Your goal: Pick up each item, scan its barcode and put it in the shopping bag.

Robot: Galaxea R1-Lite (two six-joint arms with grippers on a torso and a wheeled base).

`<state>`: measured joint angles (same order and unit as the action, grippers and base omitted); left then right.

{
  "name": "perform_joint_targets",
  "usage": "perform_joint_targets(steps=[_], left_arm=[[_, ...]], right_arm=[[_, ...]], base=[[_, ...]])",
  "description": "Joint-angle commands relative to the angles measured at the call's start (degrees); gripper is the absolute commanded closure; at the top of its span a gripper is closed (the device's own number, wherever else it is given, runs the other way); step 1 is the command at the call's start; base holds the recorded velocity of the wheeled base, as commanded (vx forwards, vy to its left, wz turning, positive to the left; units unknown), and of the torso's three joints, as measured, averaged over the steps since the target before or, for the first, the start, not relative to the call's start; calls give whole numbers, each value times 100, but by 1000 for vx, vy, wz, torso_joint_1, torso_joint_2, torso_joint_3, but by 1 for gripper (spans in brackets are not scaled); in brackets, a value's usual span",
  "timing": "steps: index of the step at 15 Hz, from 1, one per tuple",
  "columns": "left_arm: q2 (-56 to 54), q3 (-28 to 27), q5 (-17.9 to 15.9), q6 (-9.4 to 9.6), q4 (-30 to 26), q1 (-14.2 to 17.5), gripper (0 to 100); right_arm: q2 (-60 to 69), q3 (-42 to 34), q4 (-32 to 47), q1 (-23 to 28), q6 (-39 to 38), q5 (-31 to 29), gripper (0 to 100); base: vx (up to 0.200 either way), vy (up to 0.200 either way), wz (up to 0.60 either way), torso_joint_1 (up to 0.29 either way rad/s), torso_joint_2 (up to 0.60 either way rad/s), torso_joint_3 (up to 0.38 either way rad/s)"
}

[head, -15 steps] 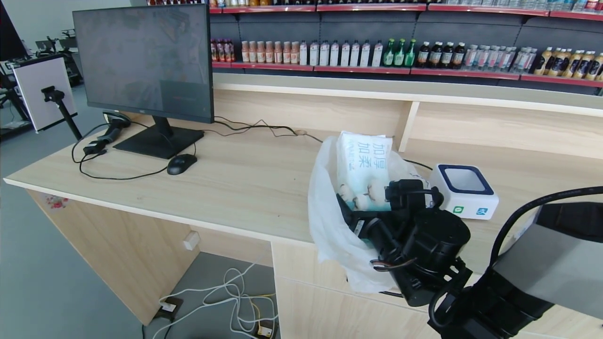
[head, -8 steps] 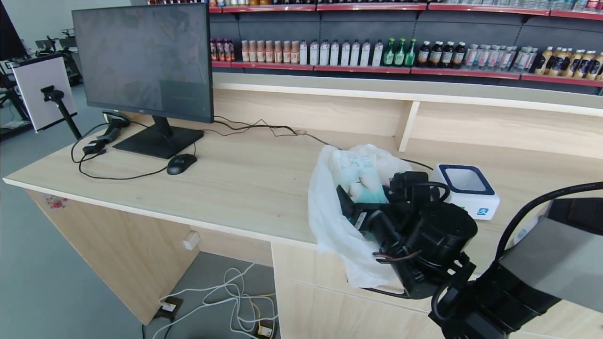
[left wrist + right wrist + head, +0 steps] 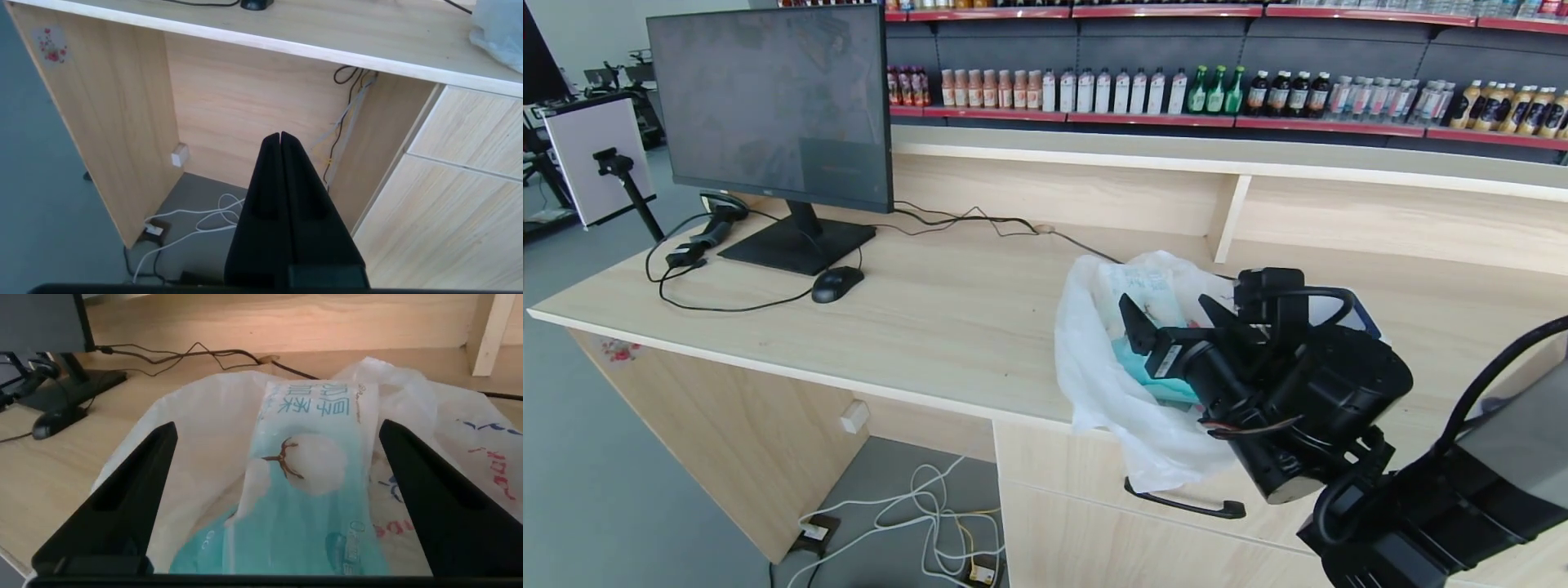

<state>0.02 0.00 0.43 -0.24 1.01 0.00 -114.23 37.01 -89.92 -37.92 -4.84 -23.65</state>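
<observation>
Head view, shopping bag: I see the white plastic shopping bag (image 3: pixel 1094 359) slumped at the near edge of the desk (image 3: pixel 947 310), its mouth open upward.
Head view, tissue pack: a soft teal-and-white tissue pack (image 3: pixel 1147 298) sits inside the bag, its top showing at the mouth.
Head view, right end effector: the right end effector (image 3: pixel 1174 318) hangs just above the bag's mouth, fingers spread wide and gripping nothing.
Left wrist view, left end effector: my left end effector (image 3: pixel 280 163) is low in front of the desk (image 3: pixel 327 33), its fingers pressed flat together with nothing between them.
Right wrist view, pack: the tissue pack (image 3: pixel 310 482) lies lengthwise in the bag (image 3: pixel 188 433), framed by the wide-apart fingers of the right end effector (image 3: pixel 270 482). I cannot tell whether they touch the plastic.
Handling: I judge the pack light and squashy, its film wrap slick. A hold across its narrow middle should grip best. The bag is thin and limp and would snag easily.
</observation>
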Motion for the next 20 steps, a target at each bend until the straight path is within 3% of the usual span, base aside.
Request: perform_joint_targets(steps=[1,6,15,20], left_arm=[[6,0,1,-2,4,0,100],[6,0,1,-11,4,0,100],[6,0,10,-11,-22,0,100],[6,0,10,-28,-22,0,100]], right_arm=[[208,-10,-8,-4,-17,18,0],[375,-45,-8,198,-87,53,0],[384,25,-8,374,-79,203,0],[471,-89,-8,356,18,203,0]], base=[[0,0,0,0,0,0],[0,0,0,0,0,0],[0,0,-600,3,5,1],[0,-200,-360,3,3,2]])
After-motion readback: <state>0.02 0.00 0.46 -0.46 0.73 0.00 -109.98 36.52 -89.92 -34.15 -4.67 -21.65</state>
